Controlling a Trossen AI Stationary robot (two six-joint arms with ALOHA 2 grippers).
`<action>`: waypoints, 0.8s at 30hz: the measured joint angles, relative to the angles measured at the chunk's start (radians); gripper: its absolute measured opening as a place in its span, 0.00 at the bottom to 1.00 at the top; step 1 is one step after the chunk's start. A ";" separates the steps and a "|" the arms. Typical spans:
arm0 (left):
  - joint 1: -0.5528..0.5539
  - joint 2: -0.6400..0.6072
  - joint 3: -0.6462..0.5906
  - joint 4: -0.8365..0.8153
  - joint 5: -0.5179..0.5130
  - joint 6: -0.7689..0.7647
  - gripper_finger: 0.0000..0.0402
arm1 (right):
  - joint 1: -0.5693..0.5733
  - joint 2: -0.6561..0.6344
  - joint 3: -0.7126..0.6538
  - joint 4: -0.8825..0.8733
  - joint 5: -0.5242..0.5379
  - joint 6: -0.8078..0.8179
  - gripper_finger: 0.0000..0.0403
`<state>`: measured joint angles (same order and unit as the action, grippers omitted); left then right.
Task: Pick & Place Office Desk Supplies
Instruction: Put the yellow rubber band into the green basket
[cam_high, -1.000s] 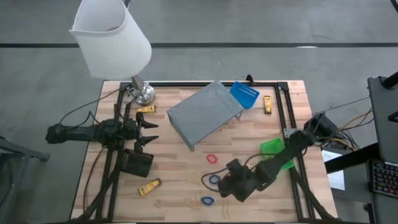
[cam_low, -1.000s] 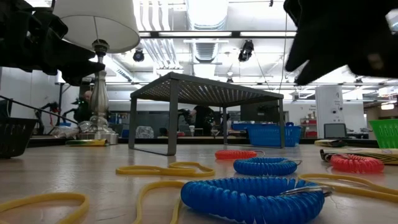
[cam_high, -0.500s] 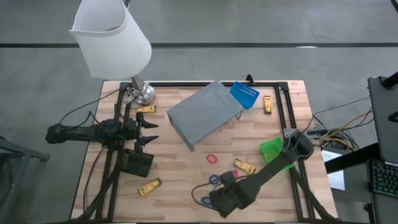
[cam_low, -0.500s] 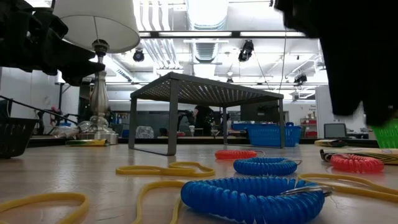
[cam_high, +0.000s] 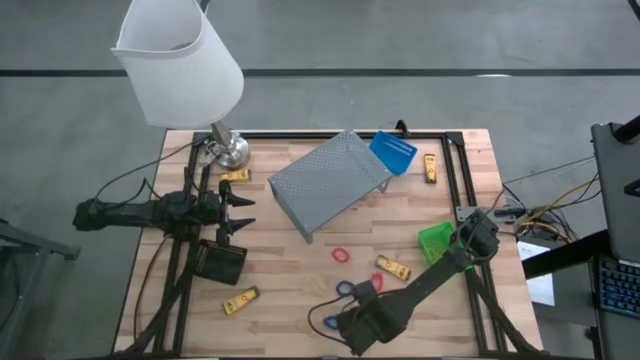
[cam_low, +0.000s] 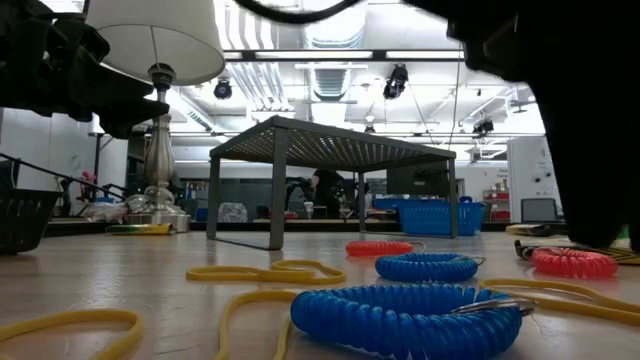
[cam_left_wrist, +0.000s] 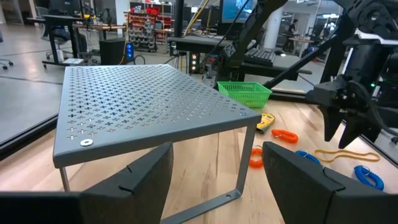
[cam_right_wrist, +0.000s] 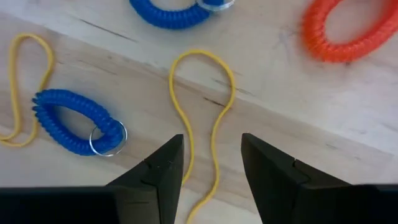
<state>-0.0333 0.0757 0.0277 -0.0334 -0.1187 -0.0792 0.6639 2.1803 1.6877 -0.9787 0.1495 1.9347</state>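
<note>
My right gripper (cam_right_wrist: 211, 142) stands open near the table's front edge, pointing straight down; a thin yellow rubber band (cam_right_wrist: 202, 106) lies on the wood below its fingers, untouched. A blue coil loop with a key ring (cam_right_wrist: 78, 121) lies beside it, with another blue loop (cam_right_wrist: 177, 12) and a red loop (cam_right_wrist: 342, 31) farther off. In the high view that gripper (cam_high: 347, 325) is at front centre, and a yellow oblong piece (cam_high: 393, 266) lies behind it. My left gripper (cam_left_wrist: 214, 180) waits open at the table's left, level, facing the grey shelf (cam_left_wrist: 143, 106).
A black bin (cam_high: 220, 260) sits front left, a green bin (cam_high: 437, 240) at the right and a blue bin (cam_high: 393, 152) by the perforated grey shelf (cam_high: 330, 180). More yellow pieces (cam_high: 240, 300) (cam_high: 430, 168) lie about. The white-shaded lamp (cam_high: 180, 60) stands at the back left.
My right gripper has swung toward the table's near edge and a little to the left, sinking and tipping until it points straight down. The yellow piece behind it has come into sight. No object has moved.
</note>
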 joint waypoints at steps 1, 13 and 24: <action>0.000 0.000 0.000 0.000 0.000 0.000 0.63 | -0.002 0.005 -0.001 0.005 -0.004 0.001 0.38; 0.000 0.000 0.000 0.000 0.000 0.000 0.63 | -0.007 0.044 0.002 0.042 -0.066 0.000 0.38; 0.000 0.000 0.000 0.000 0.000 0.000 0.63 | -0.010 0.071 0.014 0.031 -0.081 0.000 0.32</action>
<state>-0.0330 0.0757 0.0277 -0.0331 -0.1185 -0.0792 0.6537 2.2517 1.7016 -0.9473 0.0682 1.9343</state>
